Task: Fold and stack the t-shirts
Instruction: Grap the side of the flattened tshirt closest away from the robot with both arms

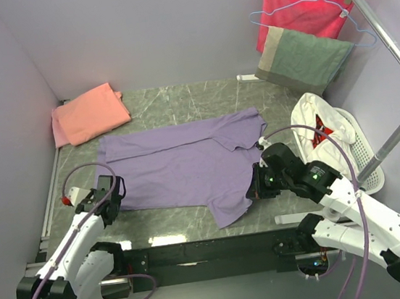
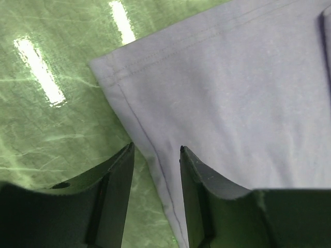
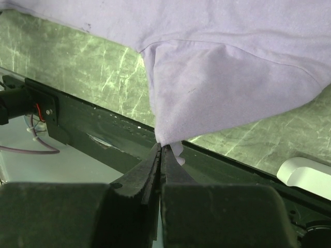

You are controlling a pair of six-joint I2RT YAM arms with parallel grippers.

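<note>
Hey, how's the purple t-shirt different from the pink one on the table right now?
The purple t-shirt lies partly folded in the middle; the pink t-shirt sits folded in the far left corner. The purple one covers far more surface than the pink one. The right hand is shut on the purple one's near edge; no hand touches the pink one. Both are plain, single-colour tees.

Left arm: white shell, black joints, red wrist mark.
Right arm: white shell, green light.
Cables: purple.
Left tool, right tool: matte black.

Bright, even light; glare on table
</note>
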